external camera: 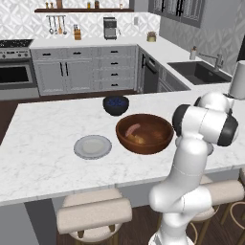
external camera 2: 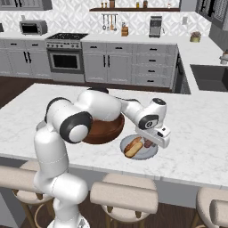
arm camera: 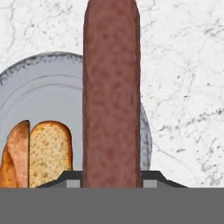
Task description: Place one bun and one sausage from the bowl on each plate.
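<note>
My gripper [external camera 2: 150,142] is shut on a reddish-brown sausage [arm camera: 111,92] and hovers just over the right part of a light-grey plate [external camera 2: 143,155]. In the hand view the sausage runs straight up from between the fingers, over the plate [arm camera: 43,96]. A golden bun [external camera 2: 132,147] lies on that plate's left side, and in the hand view the bun [arm camera: 46,151] is beside the sausage. The brown wooden bowl [external camera: 143,134] holds another sausage [external camera: 133,128] and a bun [external camera: 137,139]. A second plate [external camera: 93,146] lies bare left of the bowl.
A small dark blue bowl [external camera: 116,104] stands behind the wooden bowl. Padded stools [external camera: 94,214] line the island's near edge. A sink [external camera: 198,72] is set in the counter at the back right. White marble stretches right of the plate [external camera 2: 196,138].
</note>
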You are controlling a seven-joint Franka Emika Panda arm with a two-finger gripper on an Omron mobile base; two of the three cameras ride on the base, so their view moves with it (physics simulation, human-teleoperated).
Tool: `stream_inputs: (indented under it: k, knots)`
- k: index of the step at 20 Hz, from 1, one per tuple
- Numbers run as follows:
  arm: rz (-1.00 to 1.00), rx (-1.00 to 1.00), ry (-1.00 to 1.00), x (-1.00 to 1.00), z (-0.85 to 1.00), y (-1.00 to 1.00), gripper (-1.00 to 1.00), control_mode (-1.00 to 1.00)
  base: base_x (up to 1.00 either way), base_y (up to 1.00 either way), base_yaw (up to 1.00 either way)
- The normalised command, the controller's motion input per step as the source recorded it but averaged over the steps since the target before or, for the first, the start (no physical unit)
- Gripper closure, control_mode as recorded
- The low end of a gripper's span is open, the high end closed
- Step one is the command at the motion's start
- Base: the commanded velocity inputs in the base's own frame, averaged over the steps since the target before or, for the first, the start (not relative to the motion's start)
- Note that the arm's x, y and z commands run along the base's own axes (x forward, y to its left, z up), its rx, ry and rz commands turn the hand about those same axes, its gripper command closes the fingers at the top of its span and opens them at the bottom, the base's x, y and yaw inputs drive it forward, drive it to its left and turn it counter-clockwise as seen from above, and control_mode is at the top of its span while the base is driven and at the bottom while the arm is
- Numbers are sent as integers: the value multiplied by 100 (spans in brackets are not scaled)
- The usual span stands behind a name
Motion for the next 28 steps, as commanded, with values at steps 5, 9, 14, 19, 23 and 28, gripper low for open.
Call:
stream_inputs:
  k: [5,9,14,19,23,28]
  knots:
    - [0,-1,0,13,-24,11,100,-100,0,0,0]
    - [1,0,0,6,-25,1,100,-100,0,0,0]
    - [0,0,0,0,-17,1,100,-100,0,0,0]
    - [0,0,0,0,0,0,-100,-100,0,0,0]
    - [0,0,0,0,0,0,-100,-100,0,0,0]
    - [0,0,0,0,0,0,-100,-100,0,0,0]
